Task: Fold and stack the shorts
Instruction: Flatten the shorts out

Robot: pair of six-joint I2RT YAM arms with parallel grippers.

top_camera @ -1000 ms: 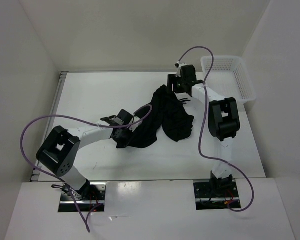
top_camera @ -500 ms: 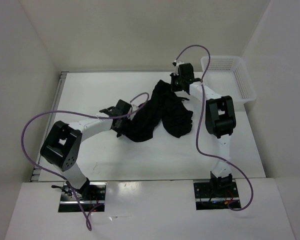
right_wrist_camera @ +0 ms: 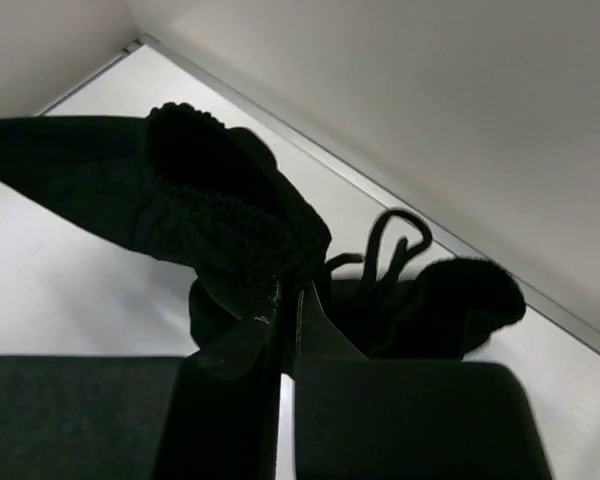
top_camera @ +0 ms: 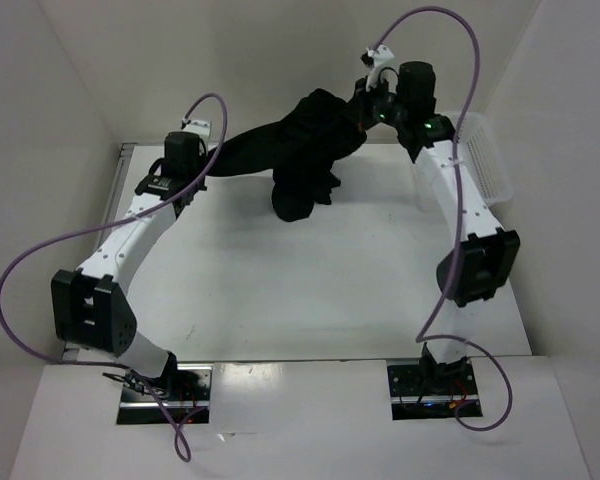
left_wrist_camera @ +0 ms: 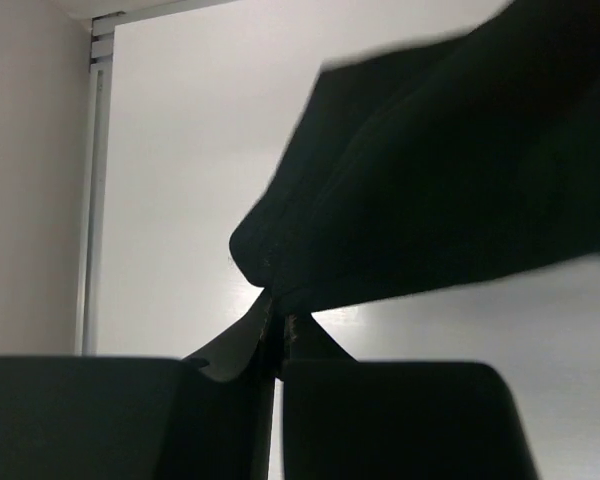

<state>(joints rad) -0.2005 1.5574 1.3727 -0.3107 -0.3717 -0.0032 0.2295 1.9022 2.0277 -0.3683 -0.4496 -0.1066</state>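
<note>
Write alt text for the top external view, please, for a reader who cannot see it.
A plain black soft-fabric pair of shorts hangs stretched above the white table, the left gripper and right gripper each shut on one end.

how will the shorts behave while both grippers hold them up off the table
Probably very floppy: the shorts bunch and sag between the left gripper and the right gripper, with a clump hanging below. Likely light, since small pinches at the fabric's edge seem to carry them. The loose drawstring may dangle and snag.
</note>
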